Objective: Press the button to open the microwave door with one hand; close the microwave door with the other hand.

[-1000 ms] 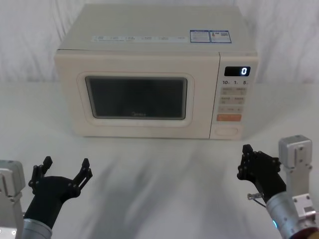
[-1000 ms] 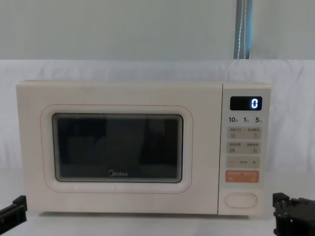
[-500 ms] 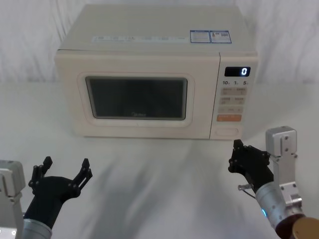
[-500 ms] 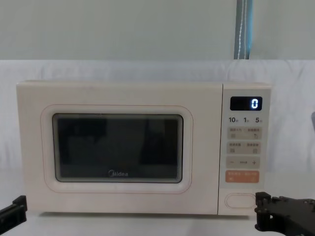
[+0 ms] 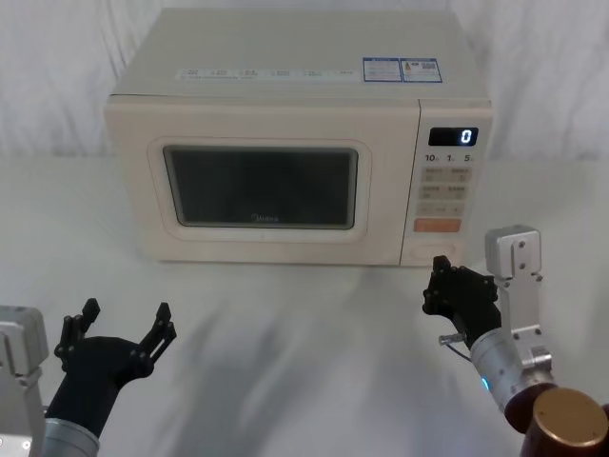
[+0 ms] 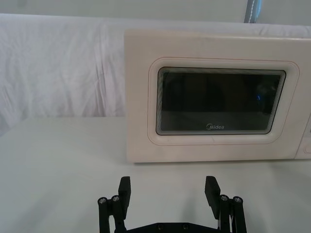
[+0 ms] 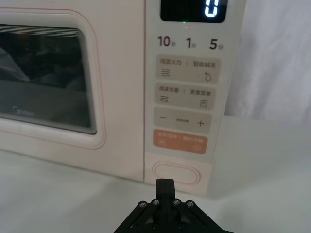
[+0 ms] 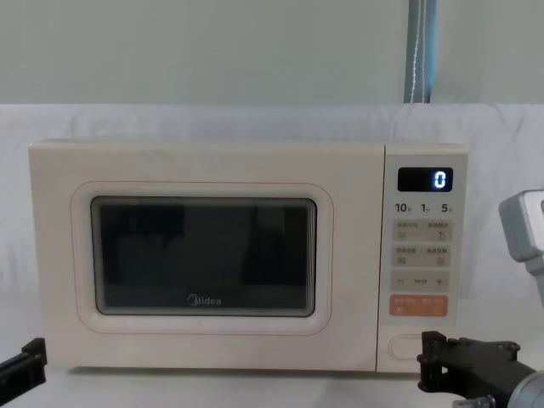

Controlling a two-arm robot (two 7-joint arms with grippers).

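Since a second ago our right hand [image 5: 436,284], a black claw with fingers pressed together, has advanced toward the panel; left hand [image 5: 122,328], fingers spread, stays parked low on the white tabletop [image 5: 304,333]. Beyond: large cream pill-shaped button [image 7: 176,172], rigid, we judge a firm central push suffices. Cream boxy microwave [image 5: 285,86], heavy; its wide windowed door [image 5: 262,186] shut, best pushed at its free edge.

White cloth-draped table [image 5: 285,352], pale grey wall [image 8: 204,51] behind.
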